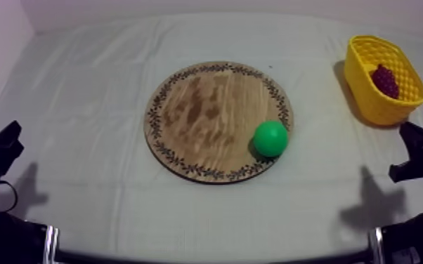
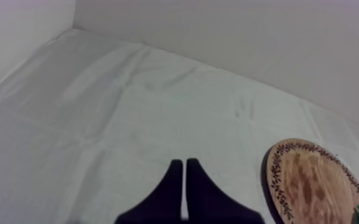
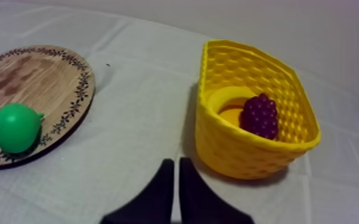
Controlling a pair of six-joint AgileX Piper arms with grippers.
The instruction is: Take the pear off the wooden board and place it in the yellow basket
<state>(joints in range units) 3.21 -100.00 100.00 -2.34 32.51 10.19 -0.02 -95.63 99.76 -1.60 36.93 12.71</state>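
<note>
The green pear (image 1: pixel 270 138) lies on the right front part of the round wooden board (image 1: pixel 207 116), inside its patterned rim. The yellow basket (image 1: pixel 371 104) stands at the far right with a bunch of dark red grapes (image 1: pixel 385 81) in it. My left gripper (image 1: pixel 5 140) rests low at the left edge, far from the board; in the left wrist view its fingers (image 2: pixel 184 162) lie together as a narrow wedge over bare cloth. My right gripper (image 3: pixel 176 162) is shut too, just in front of the basket (image 3: pixel 235 149), with the pear (image 3: pixel 16 127) off to its side on the board (image 3: pixel 39 77).
Grey-white cloth runs between the board and the basket, with a wide bare strip along the front edge. A pale wall closes the back of the table. In the top view my right gripper (image 1: pixel 412 137) sits just in front of the basket.
</note>
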